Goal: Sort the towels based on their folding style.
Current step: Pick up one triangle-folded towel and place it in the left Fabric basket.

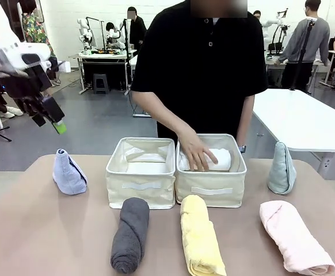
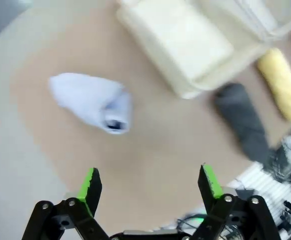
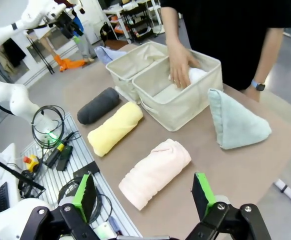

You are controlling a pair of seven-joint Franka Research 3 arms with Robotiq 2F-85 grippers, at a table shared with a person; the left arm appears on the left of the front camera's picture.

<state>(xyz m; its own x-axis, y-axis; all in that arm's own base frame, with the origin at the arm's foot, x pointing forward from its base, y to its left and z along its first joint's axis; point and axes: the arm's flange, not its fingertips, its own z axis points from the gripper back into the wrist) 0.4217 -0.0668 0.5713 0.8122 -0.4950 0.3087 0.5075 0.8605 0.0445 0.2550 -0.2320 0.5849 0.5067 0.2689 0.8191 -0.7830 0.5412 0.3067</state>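
Note:
A person's hand rests on a white rolled towel inside the right cream bin. In front of the bins lie three rolled towels: dark grey, yellow and pink. A lavender-blue cone towel stands left of the bins and a mint cone towel stands right of them. My left gripper hangs open high above the lavender cone, nothing between its fingers. The right gripper is open high on the near side of the pink roll, well clear of it.
The left cream bin sits against the right one at the table's middle. The person stands at the far edge behind the bins. Cables and a metal rack lie off the table's near side. A white table stands behind on the right.

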